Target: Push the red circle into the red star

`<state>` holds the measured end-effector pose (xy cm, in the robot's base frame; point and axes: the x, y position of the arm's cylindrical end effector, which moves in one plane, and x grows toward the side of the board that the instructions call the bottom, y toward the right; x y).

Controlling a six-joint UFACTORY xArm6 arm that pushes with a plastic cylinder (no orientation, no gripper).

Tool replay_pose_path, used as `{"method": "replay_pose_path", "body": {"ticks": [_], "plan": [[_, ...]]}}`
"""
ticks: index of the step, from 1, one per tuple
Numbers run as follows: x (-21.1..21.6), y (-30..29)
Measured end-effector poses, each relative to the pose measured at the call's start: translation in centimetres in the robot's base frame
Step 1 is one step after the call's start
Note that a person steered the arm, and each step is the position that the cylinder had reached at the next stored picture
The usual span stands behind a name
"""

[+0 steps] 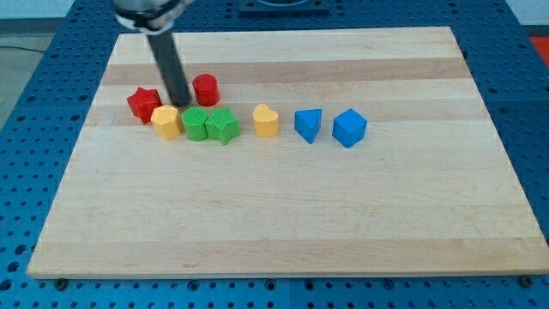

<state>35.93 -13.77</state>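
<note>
Going from the wooden worktop's (283, 223) left edge rightward, the small red star-shaped block (142, 104) sits nearest the upper-left corner, with a yellow faceted block (166, 122) touching or nearly touching its lower right side. Next stands the dark rod, and my tip (180, 105) rests on the board between the star and the red circle, a short red cylinder block (205, 89), which lies just beside the tip on its right and slightly toward the top edge. That is the awkward relation: I judge the tip is on the wrong side, so it must get round to the circle's right before pushing leftward toward the star. There are no jaws here, only a bare rod holding nothing. Below the circle sit a green round ribbed block (196, 124) and a green star-like block (223, 125), touching. Further right come a yellow heart-shaped block (266, 120), a blue triangular block (308, 124) and a blue cube-like block (349, 128). The circle's left flank is visible, with a gap to the rod, so they are not touching.
</note>
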Motion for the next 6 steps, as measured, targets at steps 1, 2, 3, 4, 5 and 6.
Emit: {"method": "replay_pose_path", "body": {"ticks": [1,2,3,4,5,6], "plan": [[0.3,3.1],[0.1,10.0],[-4.4,8.3],[-4.7,-2.0],[-5.5,-2.4],[-2.9,0.0]]}}
